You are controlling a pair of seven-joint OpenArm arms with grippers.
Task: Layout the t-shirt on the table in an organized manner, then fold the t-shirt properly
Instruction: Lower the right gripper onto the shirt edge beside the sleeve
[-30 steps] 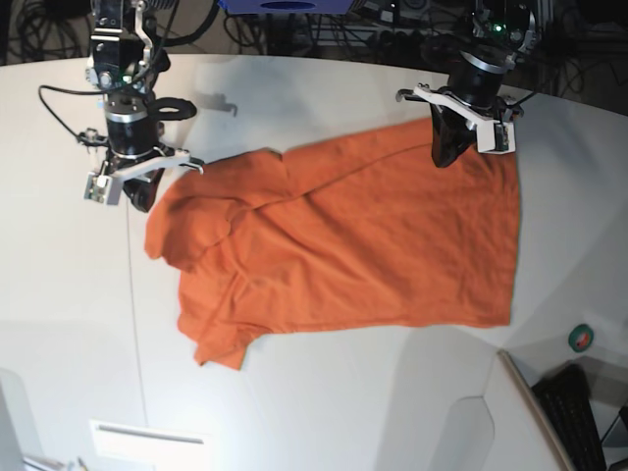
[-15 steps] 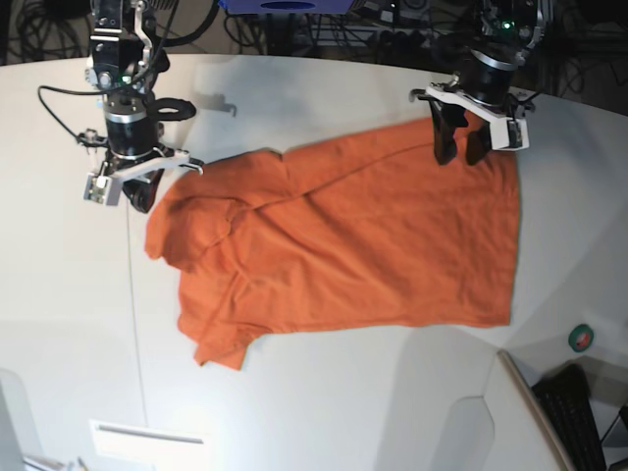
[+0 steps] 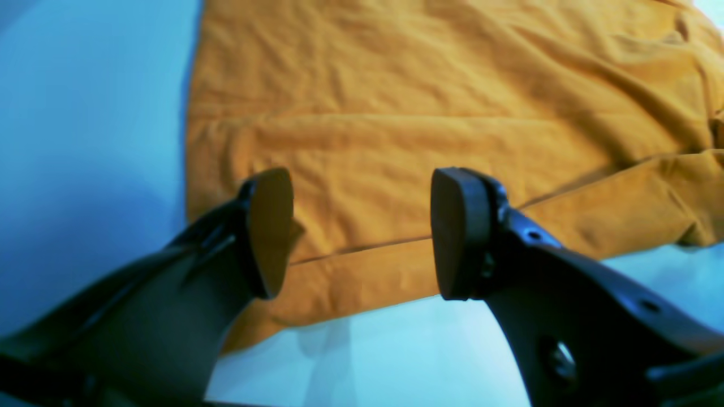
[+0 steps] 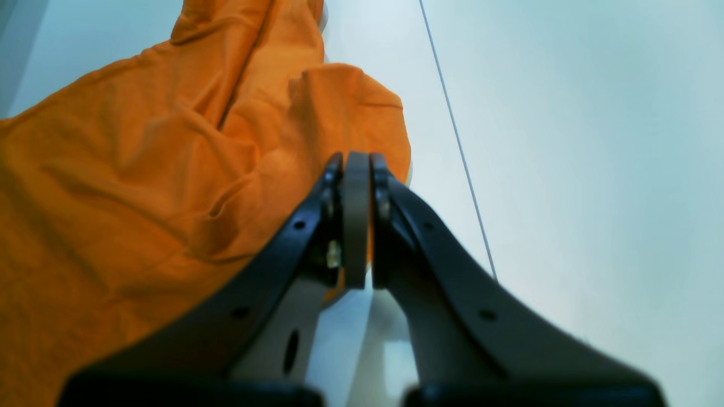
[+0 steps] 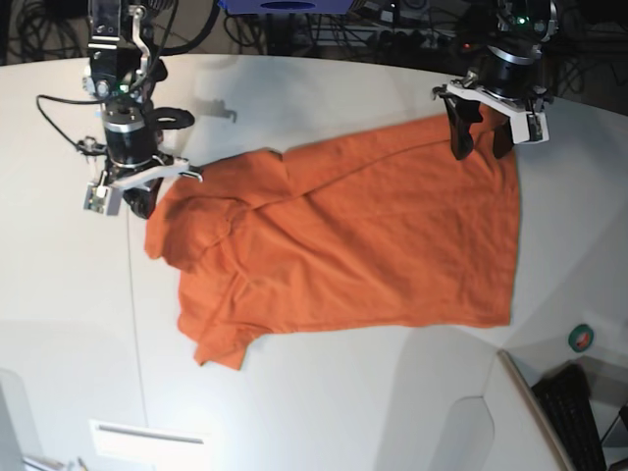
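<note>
crosswise, t-shirt (image 5: 363,245), collar leftward

left claw (image 3: 362,232) spread wide with nothing between, right claw (image 4: 356,220) pressed closed.

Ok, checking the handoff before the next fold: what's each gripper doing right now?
Left gripper: open, holding nothing, above the t-shirt hem.
Right gripper: shut, holding nothing.

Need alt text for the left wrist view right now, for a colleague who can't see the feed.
The open left gripper hovers above the hemmed edge of a plain orange cloth t-shirt, its two black fingers spread apart with nothing between them. The wrinkled shirt lies on the smooth white table, which looks bluish here.
</note>
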